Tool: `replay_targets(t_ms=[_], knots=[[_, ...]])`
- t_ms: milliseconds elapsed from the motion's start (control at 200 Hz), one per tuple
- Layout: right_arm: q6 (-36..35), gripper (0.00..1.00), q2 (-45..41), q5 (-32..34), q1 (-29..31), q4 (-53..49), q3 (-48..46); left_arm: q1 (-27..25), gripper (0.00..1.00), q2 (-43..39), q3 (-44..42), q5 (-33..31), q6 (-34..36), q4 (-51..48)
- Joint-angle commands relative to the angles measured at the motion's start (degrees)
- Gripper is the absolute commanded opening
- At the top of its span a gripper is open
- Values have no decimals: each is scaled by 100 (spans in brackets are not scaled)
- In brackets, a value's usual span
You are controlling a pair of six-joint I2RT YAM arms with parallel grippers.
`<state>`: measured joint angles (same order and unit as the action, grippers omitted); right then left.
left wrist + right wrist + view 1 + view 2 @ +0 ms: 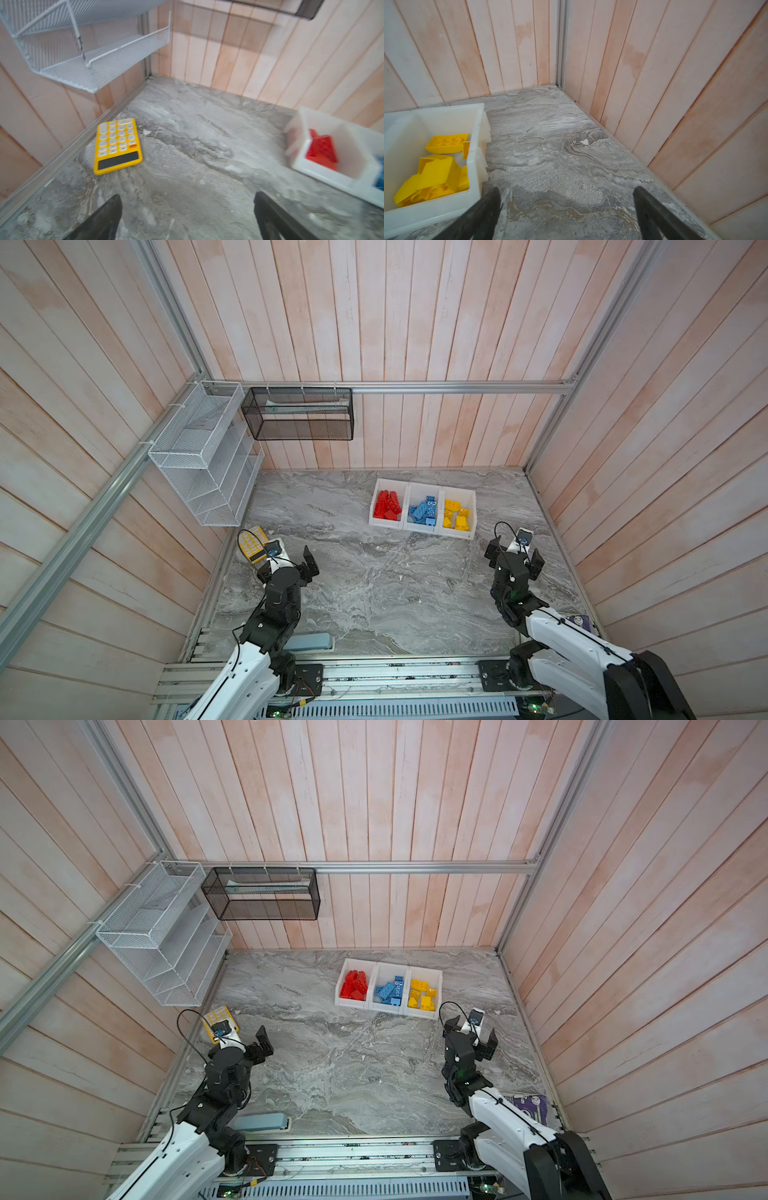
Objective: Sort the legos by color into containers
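Showing what appears to be the finished sort: 3 joined white containers (pixel 423 528) stand in a row toward the back of the grey marble tabletop (pixel 374 580), each holding 1 colour. Red legos (pixel 387 504) lie in the bin at the left of the row, blue legos (pixel 424 511) in the middle bin, and yellow legos (pixel 456 514) in the bin at the right. No brick is visible loose on the marble in both top views.

The bins' low fronts face the arms, which probably makes dropping bricks in from that side easier.

The left gripper (pixel 187 199) hangs over bare marble, well apart from the row, its jaws spread wide with nothing between them. Close by, a yellow calculator (pixel 117 145) lies flat beside the left wall; it is no brick and belongs in no bin.

The right gripper (pixel 566 190) is likewise spread wide and empty, near the outer front corner of the yellow bin and, as far as the top views show, not touching it.

Empty jaws and filled bins suggest release is complete. Bricks hidden behind the arms cannot be ruled out.
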<state>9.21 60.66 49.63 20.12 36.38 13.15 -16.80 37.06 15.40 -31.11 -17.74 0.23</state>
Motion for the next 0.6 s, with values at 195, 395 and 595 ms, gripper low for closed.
replay_targets(t_ms=[195, 395, 595], knots=[[-433, 100, 1823, -38, -392, 3381, -280, 1044, 100, 2854, 179, 592, 792, 3499], [-433, 99, 2189, -1064, -1024, 4484, -659, 1582, 100, 4033, 243, 1692, 741, 4704], [-529, 99, 2183, -1967, -1192, 4371, -625, 1732, 100, 4549, 480, 2559, 1513, 5222]])
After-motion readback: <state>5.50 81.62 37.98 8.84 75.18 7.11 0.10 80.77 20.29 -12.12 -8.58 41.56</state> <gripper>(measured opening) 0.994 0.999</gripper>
